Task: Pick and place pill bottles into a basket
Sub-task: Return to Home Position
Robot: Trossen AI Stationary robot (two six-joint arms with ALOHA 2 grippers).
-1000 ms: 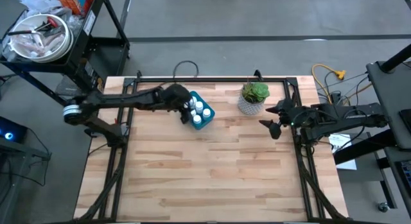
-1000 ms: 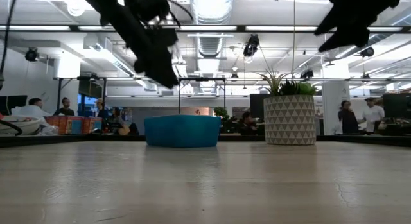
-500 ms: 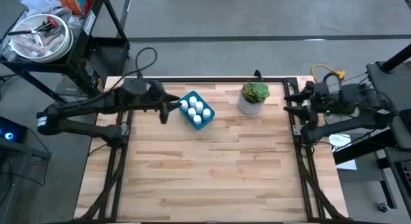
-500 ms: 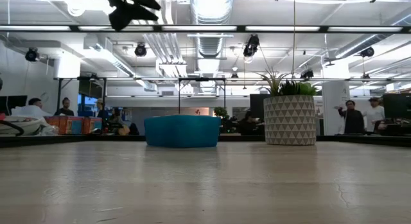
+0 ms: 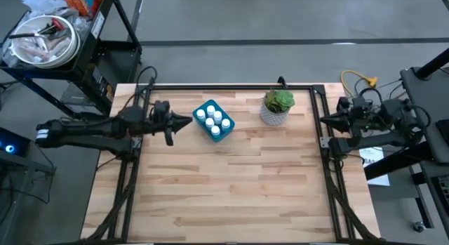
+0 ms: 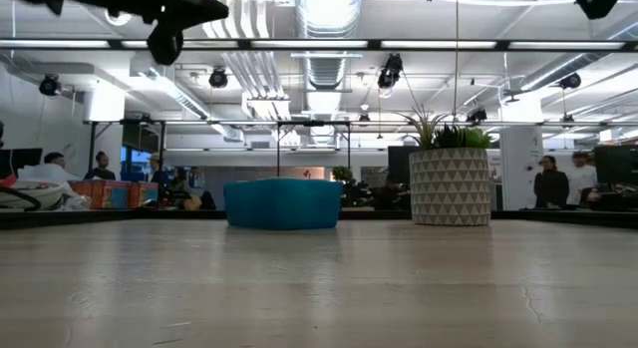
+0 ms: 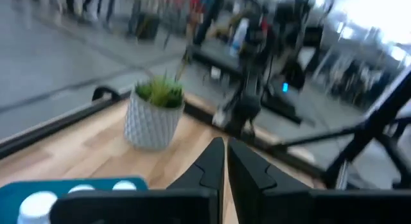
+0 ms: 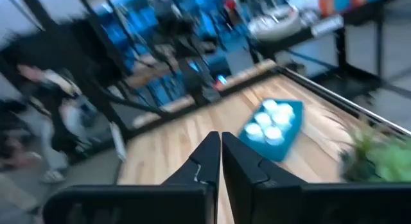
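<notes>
One basket [image 5: 219,137] is seen toward the far edge of the bench [image 5: 231,196], with six pill bottles [image 5: 208,121] counted upright inside. They are judged light, stiff and smooth, best taken across the body below the cap. The left claw [image 5: 186,121], beside the basket, and the right claw [image 5: 323,119], at the bench's side, are pressed together, empty.

Six small white round-capped plastic pill bottles [image 5: 217,116]; one bright blue rectangular plastic basket [image 6: 282,204]; one white patterned pot with a green plant [image 5: 273,116]; two dark robot arms [image 5: 91,129]; one pale wooden bench [image 5: 231,192].
</notes>
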